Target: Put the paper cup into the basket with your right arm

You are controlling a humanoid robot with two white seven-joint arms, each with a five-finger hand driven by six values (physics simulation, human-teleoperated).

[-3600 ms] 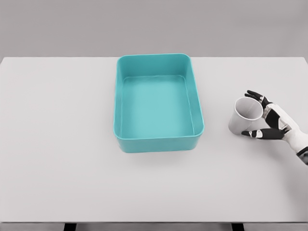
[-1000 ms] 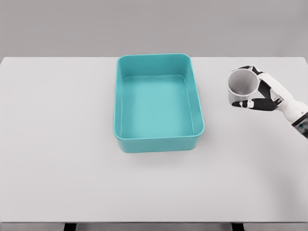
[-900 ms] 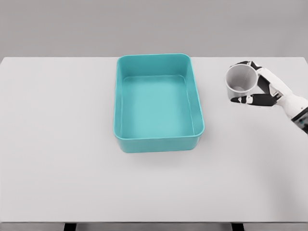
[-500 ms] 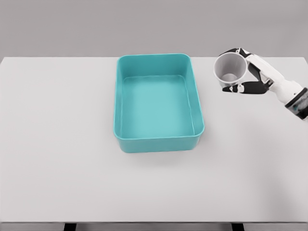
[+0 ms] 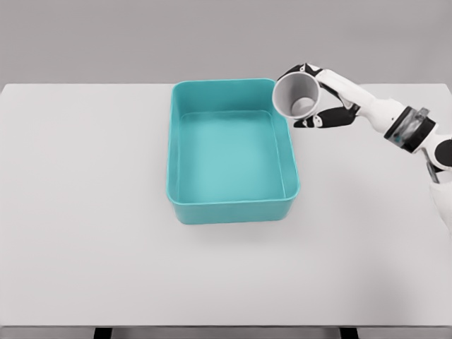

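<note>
My right hand holds the white paper cup in the air, fingers curled around its side. The cup is tipped so that its open mouth faces the camera. It hangs over the far right corner of the teal basket, right at the rim. The basket is a rounded rectangular tub standing in the middle of the white table, with nothing inside it. My right arm reaches in from the right edge. The left arm is out of view.
The white table spreads wide on all sides of the basket. A grey wall rises behind its far edge.
My right hand lifted the cup off the table at the right and carried it up and leftward. It now hangs at the basket's far right corner.
</note>
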